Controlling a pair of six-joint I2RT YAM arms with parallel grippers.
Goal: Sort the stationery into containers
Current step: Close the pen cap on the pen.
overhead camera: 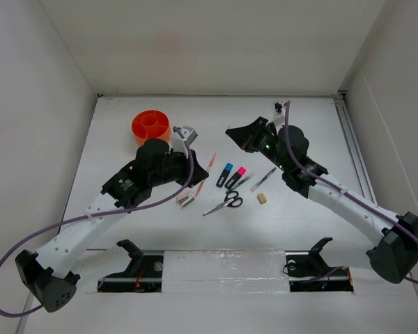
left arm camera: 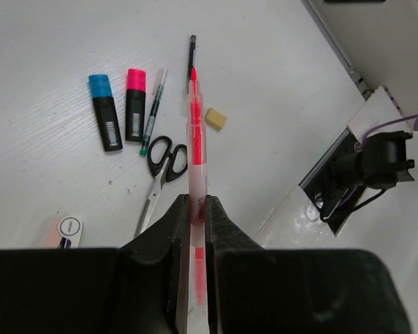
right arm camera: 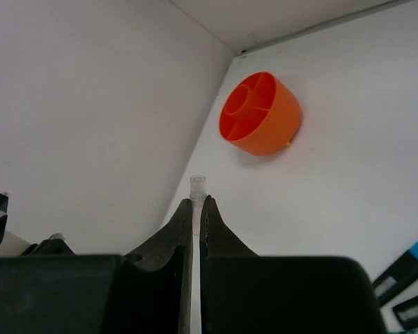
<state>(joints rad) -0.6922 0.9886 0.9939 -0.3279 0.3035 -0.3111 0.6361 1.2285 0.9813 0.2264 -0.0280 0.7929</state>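
Clamped on the thin red pen: left tool, clenched round the clear barrel toward its back end, tip pointing away, raised above the table. Below on the table, not yet sorted: blue-capped highlighter, pink-capped highlighter, scissors, eraser. Well apart, at the far left of the table: the orange tub, dividers inside.

Probably the capping of the pen as the step in hand, then the carry to that tub. Swing the wrist round without slackening the clench, to stop the long barrel pivoting. Stop over one outer compartment, tip the pen steeply point-down, lower past the rim, only then release; expect a lean against the low wall. Mind the right tool, shut as well and aimed at the tub, a small clear stub at its tips; cannot tell what that is.
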